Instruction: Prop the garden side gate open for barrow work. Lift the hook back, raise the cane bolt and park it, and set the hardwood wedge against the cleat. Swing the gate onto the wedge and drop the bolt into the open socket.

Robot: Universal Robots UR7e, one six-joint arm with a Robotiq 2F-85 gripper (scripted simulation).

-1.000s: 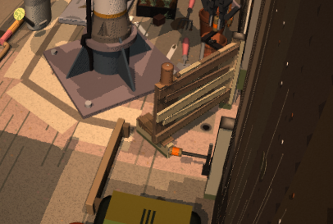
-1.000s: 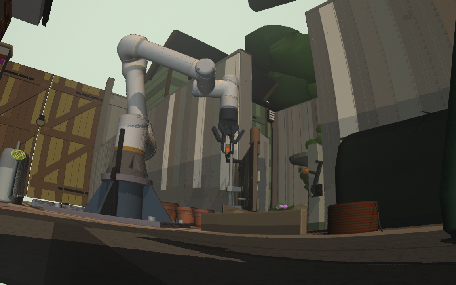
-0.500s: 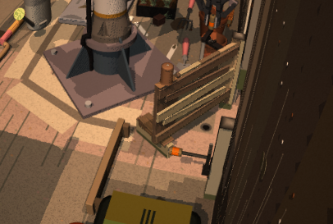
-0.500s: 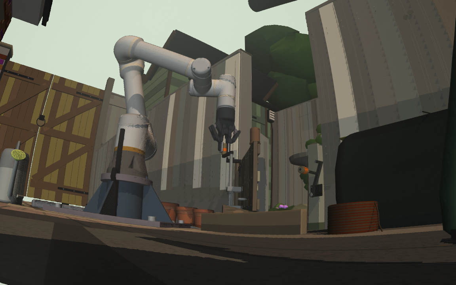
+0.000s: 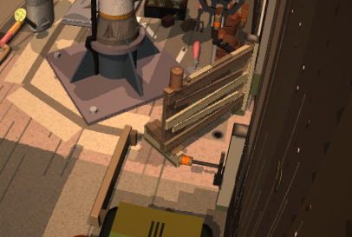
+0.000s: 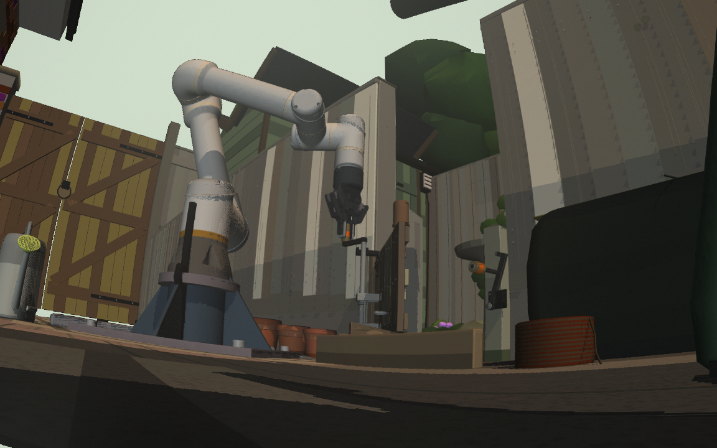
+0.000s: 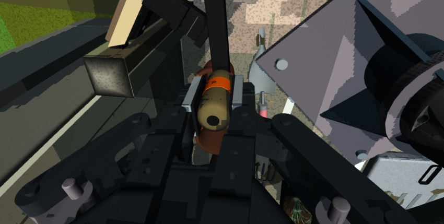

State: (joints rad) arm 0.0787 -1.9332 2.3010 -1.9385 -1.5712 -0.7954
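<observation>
By the fence, the slatted wooden gate stands swung out from its post, over a hardwood wedge at its foot. The cane bolt runs upright along the gate's far end. Its tan handle with an orange band points up. The hook, also orange-banded, hangs back from its bracket on the fence post. A round socket shows in the paving near the gate. My gripper is above the gate's far end, closed around the cane bolt's handle.
Terracotta pots sit behind the gate by the fence. A timber cleat lies on the paving left of the wedge. My base plate takes the middle ground. A watering can stands far left.
</observation>
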